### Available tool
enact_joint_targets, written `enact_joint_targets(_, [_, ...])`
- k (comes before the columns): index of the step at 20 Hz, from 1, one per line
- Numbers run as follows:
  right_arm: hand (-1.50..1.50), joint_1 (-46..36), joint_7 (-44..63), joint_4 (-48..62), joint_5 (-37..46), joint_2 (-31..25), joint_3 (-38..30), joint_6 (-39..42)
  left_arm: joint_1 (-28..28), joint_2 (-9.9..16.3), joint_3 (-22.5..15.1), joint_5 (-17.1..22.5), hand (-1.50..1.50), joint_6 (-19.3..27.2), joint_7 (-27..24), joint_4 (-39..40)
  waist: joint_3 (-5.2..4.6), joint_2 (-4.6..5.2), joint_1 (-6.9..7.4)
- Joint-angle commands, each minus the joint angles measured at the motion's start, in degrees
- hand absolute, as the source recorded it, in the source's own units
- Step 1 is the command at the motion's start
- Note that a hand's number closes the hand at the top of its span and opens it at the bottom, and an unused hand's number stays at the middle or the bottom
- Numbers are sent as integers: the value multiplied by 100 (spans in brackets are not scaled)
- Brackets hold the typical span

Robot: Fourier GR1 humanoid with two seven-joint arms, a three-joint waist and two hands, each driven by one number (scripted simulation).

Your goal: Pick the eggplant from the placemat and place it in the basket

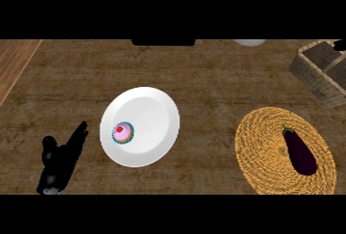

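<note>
On the worktop [223, 82], the eggplant [299, 151] lies untouched on the placemat [263, 151], below the basket [317, 75], while the left hand [62, 157] rests open and empty far left of the placemat, so a long reach could knock the plate [152, 109] and its cupcake [123, 132].

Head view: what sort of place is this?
Probably a kitchen or dining counter: a white round plate carrying a pink cupcake, a purple eggplant on a woven straw placemat, a wicker basket.
</note>
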Motion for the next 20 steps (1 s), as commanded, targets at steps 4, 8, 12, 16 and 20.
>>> enact_joint_targets(4, [-150,180,-734,274,573,174,87,252,278,19,61,49,0,-122,332,104,-33,20,-41])
enact_joint_targets(8, [-150,572,-612,84,564,461,55,-52,268,-225,3,-106,0,-96,54,396,-36,10,-120])
enact_joint_targets(12, [-150,761,-591,170,881,890,107,-310,268,-111,86,-103,0,-106,394,69,-33,15,-68])
enact_joint_targets(16, [-150,1549,-293,-485,936,1315,135,-868,412,-198,135,-46,0,-120,401,-70,-34,-14,-157])
enact_joint_targets(20, [-150,1444,-1052,104,1840,1220,326,-989,367,-340,58,-320,0,-49,241,199,-34,19,-76])
